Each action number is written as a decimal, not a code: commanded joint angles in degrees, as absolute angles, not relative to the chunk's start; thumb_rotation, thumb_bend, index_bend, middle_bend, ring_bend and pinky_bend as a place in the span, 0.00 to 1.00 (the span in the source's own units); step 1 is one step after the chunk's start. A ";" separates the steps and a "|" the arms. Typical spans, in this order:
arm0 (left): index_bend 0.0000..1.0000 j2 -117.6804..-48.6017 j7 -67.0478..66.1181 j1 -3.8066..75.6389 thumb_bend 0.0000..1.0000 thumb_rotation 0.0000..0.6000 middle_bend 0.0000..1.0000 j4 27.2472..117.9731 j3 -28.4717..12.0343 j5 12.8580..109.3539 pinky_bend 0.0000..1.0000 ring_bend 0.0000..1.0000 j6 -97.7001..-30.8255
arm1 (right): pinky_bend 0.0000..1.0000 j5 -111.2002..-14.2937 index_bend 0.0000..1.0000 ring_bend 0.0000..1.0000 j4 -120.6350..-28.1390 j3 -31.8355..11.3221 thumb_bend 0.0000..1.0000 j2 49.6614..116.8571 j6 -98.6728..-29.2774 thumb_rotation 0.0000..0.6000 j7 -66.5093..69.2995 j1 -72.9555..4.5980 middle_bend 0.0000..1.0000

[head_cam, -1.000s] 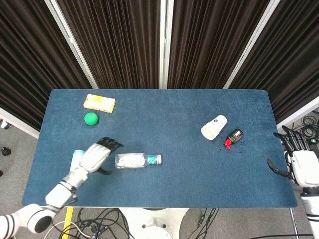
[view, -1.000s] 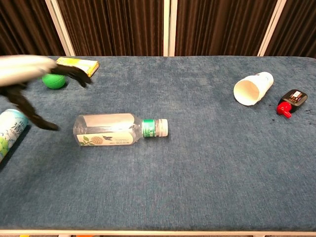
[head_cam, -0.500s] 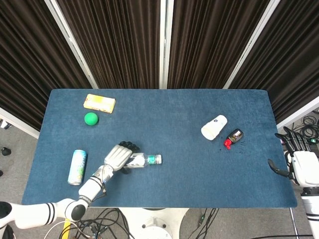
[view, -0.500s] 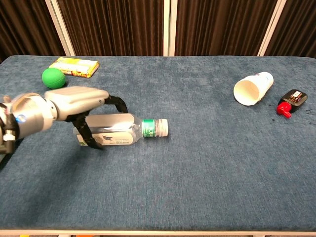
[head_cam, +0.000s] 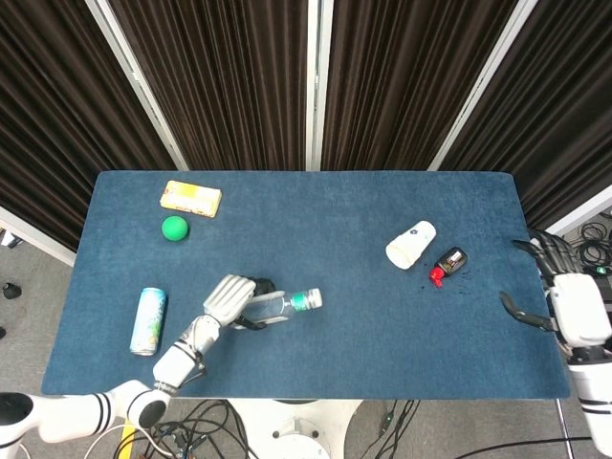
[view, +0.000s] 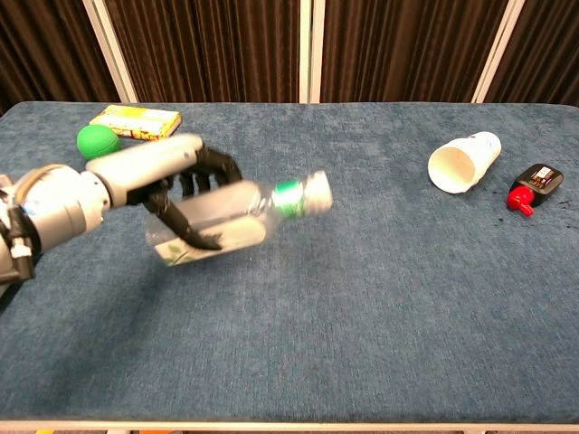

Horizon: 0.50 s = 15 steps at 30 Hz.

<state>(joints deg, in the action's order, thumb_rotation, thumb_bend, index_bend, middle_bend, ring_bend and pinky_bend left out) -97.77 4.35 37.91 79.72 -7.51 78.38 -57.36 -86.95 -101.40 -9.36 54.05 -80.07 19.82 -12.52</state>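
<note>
My left hand (head_cam: 229,298) (view: 172,185) grips a clear plastic water bottle (head_cam: 283,304) (view: 242,215) with a green neck band and white cap. The bottle is lifted off the blue table (head_cam: 316,239), cap end tilted up toward the right. My right hand (head_cam: 564,301) hovers at the table's right edge with fingers spread and nothing in it; the chest view does not show it. Nearest to it are a white paper cup (head_cam: 411,244) (view: 463,162) lying on its side and a small black bottle with a red cap (head_cam: 448,263) (view: 533,185).
A green ball (head_cam: 174,228) (view: 98,142) and a yellow box (head_cam: 190,198) (view: 136,121) sit at the far left. A light-coloured can (head_cam: 148,320) lies near the left front. Dark curtains stand behind the table.
My left hand swung in from the left, closed around the bottle and raised it off the table, tilting the cap end up. The right hand shifted slightly inward.
</note>
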 commanded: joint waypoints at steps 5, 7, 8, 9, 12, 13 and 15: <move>0.60 -102.32 34.36 35.99 0.23 1.00 0.57 71.01 -6.11 96.40 0.49 0.48 -77.02 | 0.00 -90.30 0.22 0.00 -115.13 -12.24 0.13 44.19 -61.13 0.81 34.18 -25.53 0.03; 0.60 -103.39 36.38 36.34 0.23 1.00 0.57 70.66 -6.38 96.97 0.48 0.48 -78.47 | 0.00 -88.42 0.23 0.00 -116.86 -13.81 0.07 44.82 -58.04 0.81 33.57 -28.70 0.02; 0.60 -103.89 37.09 36.52 0.23 1.00 0.57 70.59 -6.55 97.04 0.48 0.48 -78.89 | 0.00 -87.45 0.25 0.00 -117.58 -14.40 0.03 45.15 -56.55 0.81 33.13 -30.08 0.01; 0.60 -104.26 37.69 36.77 0.23 1.00 0.57 70.52 -6.62 97.16 0.48 0.48 -79.07 | 0.00 -86.35 0.26 0.00 -118.33 -14.96 0.01 45.43 -55.08 0.81 32.85 -31.38 0.01; 0.60 -105.09 38.55 37.69 0.23 1.00 0.57 70.14 -6.65 97.34 0.46 0.48 -78.82 | 0.00 -82.14 0.30 0.00 -119.96 -16.58 0.00 45.76 -50.20 0.78 30.06 -35.50 0.01; 0.60 -105.34 38.68 38.01 0.23 1.00 0.57 70.09 -6.72 97.31 0.46 0.48 -78.69 | 0.00 -80.15 0.31 0.00 -120.44 -17.22 0.00 45.90 -48.64 0.77 28.67 -36.98 0.01; 0.60 -105.85 38.69 38.41 0.23 1.00 0.57 69.91 -6.87 97.07 0.46 0.48 -78.54 | 0.00 -76.72 0.32 0.00 -121.24 -18.09 0.00 45.66 -45.50 0.76 26.79 -39.52 0.01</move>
<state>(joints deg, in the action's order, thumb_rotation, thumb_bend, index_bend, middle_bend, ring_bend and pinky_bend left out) -105.55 38.60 38.15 70.06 -6.77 97.16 -78.65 -80.59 -119.45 -16.30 45.91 -49.28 29.42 -36.75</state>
